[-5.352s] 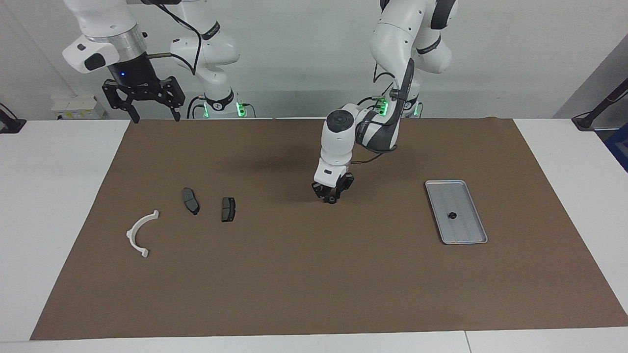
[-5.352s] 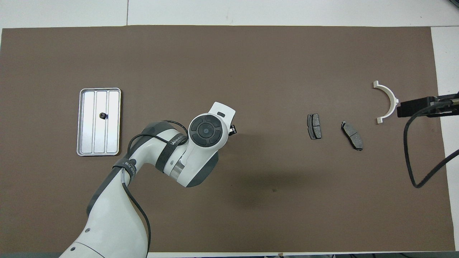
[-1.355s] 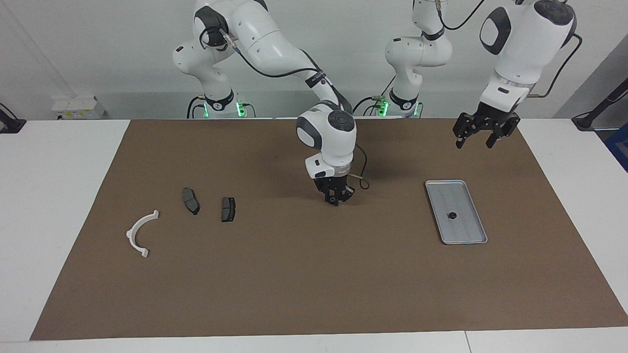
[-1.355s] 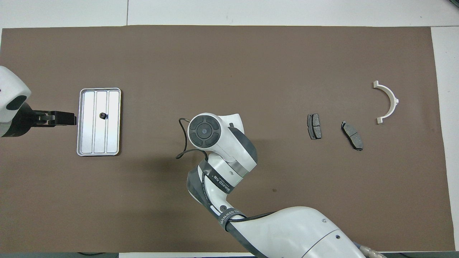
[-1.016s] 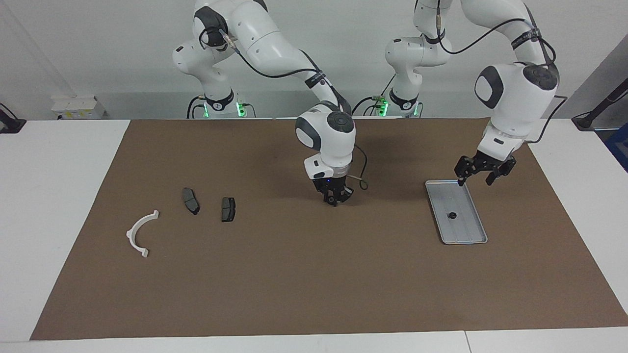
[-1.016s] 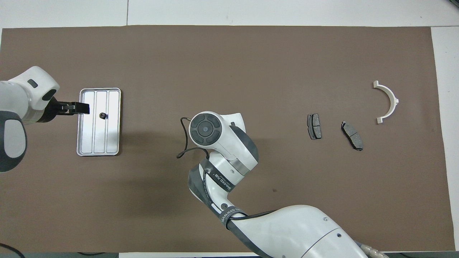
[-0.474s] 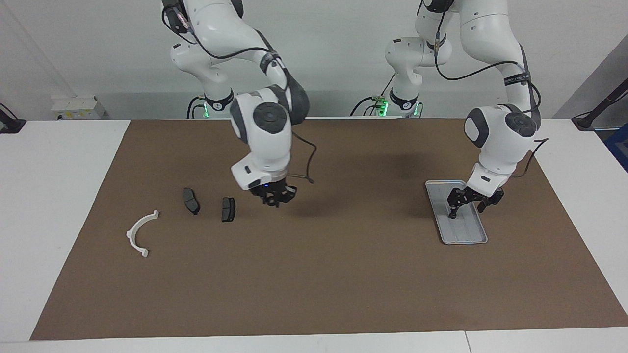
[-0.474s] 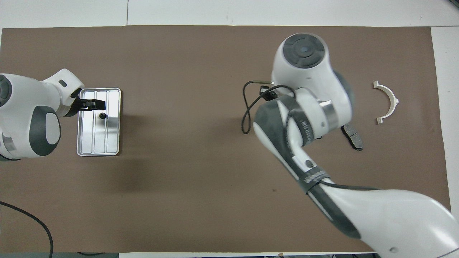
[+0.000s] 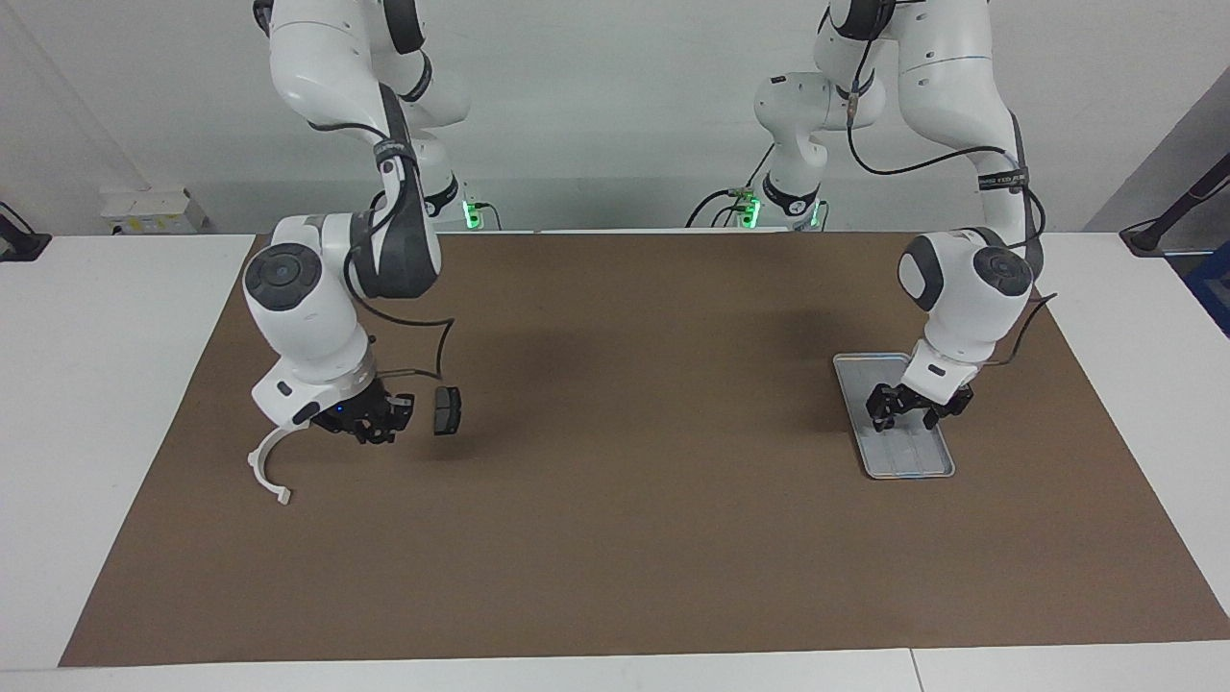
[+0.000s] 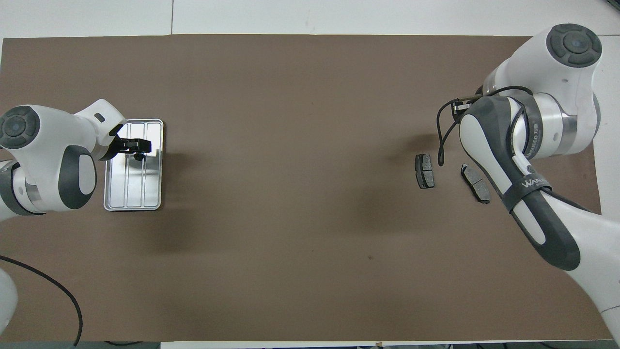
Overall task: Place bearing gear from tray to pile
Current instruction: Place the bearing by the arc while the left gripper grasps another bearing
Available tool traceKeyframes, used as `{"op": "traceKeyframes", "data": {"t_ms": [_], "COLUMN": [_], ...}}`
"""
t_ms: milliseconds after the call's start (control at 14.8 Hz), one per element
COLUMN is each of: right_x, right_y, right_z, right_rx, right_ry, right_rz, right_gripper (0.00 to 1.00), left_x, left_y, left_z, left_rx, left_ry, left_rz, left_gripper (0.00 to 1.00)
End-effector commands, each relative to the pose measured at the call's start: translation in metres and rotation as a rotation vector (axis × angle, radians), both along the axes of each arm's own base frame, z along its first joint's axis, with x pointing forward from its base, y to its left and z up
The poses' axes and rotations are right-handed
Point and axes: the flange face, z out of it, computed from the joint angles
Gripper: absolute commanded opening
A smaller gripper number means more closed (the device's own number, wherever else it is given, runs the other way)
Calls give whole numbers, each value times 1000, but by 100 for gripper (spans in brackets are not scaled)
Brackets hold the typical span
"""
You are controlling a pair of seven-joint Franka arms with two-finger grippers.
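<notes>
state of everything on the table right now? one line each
tray: flat on the mat, at the left arm's end
bearing gear: in the tray, not lifted
left gripper: low over the gear
right gripper: low over the pile
brake pads: both flat, apart
white bracket: flat, beside the pads

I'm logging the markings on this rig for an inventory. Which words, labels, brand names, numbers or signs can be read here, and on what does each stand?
"WANJEED": on the black strap around the right arm, overhead view; the smaller characters after it are too small to read.
White lettering on the black strap around the left arm, facing view: too small to read.
The tray, the brake pads and the brown mat show no text.
</notes>
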Motion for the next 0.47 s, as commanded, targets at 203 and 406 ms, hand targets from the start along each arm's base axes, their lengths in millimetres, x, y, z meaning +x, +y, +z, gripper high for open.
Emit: {"op": "traceKeyframes", "data": {"t_ms": [203, 406], "right_x": [10, 13], "right_y": [-52, -56], "right_z": [-87, -102], "right_rx": [9, 7], "right_ry": [-64, -85], "right_rz": [59, 65], "right_gripper": [0, 0], "left_x": [-20, -20], "left_y": [-3, -4], "left_z": [-4, -5], "left_rx": [-10, -10], "left_ry": [97, 101], "left_rz": [-8, -8], "left_gripper": [90, 65]}}
